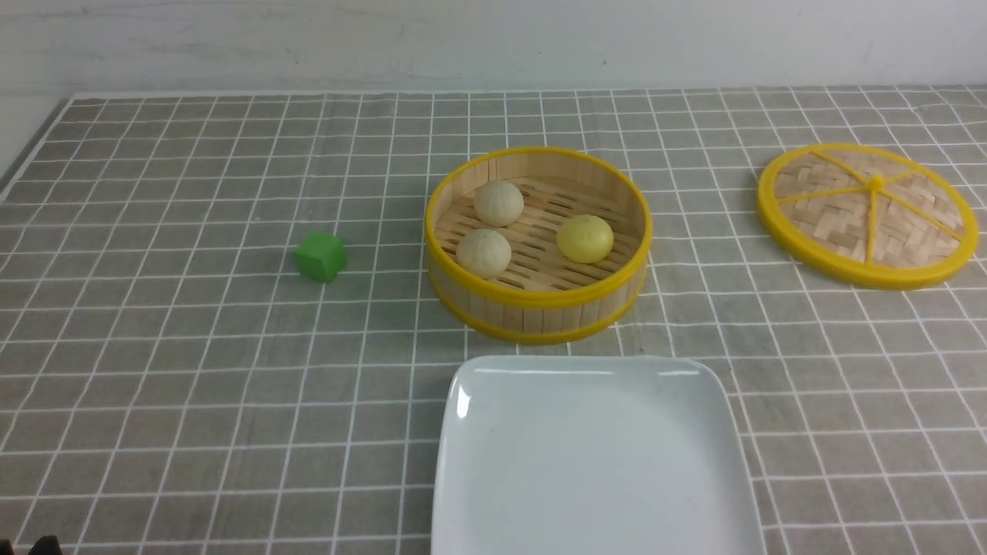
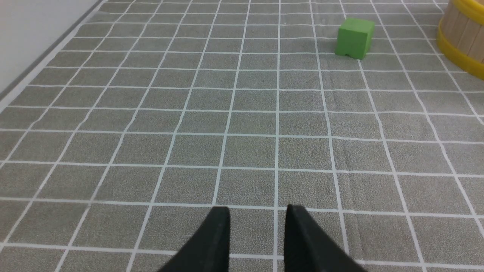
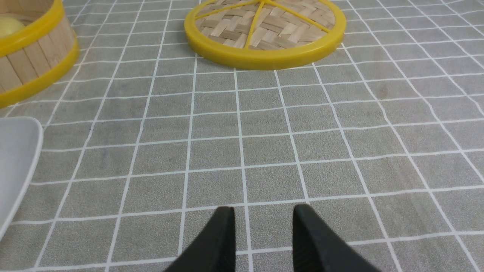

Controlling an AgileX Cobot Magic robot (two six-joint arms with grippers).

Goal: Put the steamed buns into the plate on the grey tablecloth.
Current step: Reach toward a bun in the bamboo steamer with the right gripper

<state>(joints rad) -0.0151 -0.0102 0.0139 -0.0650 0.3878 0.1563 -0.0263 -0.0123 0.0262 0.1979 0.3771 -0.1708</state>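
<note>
Three steamed buns lie in a round bamboo steamer (image 1: 540, 308): a cream one at the back (image 1: 498, 203), a cream one at the front left (image 1: 483, 253) and a pale yellow one (image 1: 585, 238) on the right. The white square plate (image 1: 594, 455) rests on the grey tablecloth (image 1: 193, 370) just in front of the steamer, with nothing in it. My left gripper (image 2: 258, 213) hovers over bare cloth, open with nothing between its fingers. My right gripper (image 3: 263, 212) is likewise open and empty over cloth, with the plate's edge (image 3: 15, 166) off to one side. Only the left gripper's fingertips just show in the front view.
A green cube (image 1: 321, 256) sits left of the steamer, also seen from the left wrist (image 2: 354, 38). The steamer's woven yellow-rimmed lid (image 1: 867, 214) lies flat at the right, near my right gripper's view (image 3: 264, 32). The cloth's left edge (image 2: 41, 64) borders a white surface.
</note>
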